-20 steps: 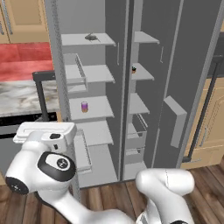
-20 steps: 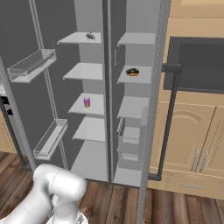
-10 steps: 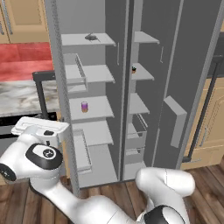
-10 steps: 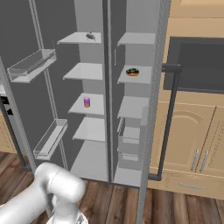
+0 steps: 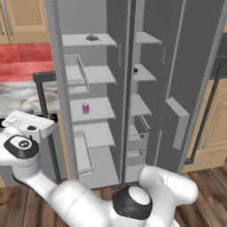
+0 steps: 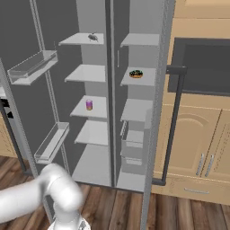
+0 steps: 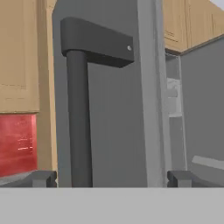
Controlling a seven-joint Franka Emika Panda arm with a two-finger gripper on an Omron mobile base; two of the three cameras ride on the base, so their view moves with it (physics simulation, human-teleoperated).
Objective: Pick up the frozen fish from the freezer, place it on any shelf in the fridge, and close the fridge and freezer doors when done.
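The tool (image 7: 111, 177) stands with jaws spread wide and empty, facing the fridge door's vertical handle (image 7: 78, 118), which rises just inside its left fingertip. The frozen fish (image 6: 93, 37) lies on the fridge's top shelf (image 6: 80, 40), above the can (image 6: 89, 105).

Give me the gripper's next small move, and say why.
Probably ease the open gripper forward to the fridge door's handle, ready to swing that door shut. The frozen fish already lies on the fridge's top shelf, both doors stand open, and the handle's bar rises just ahead of the gripper, nearer one fingertip than the other.
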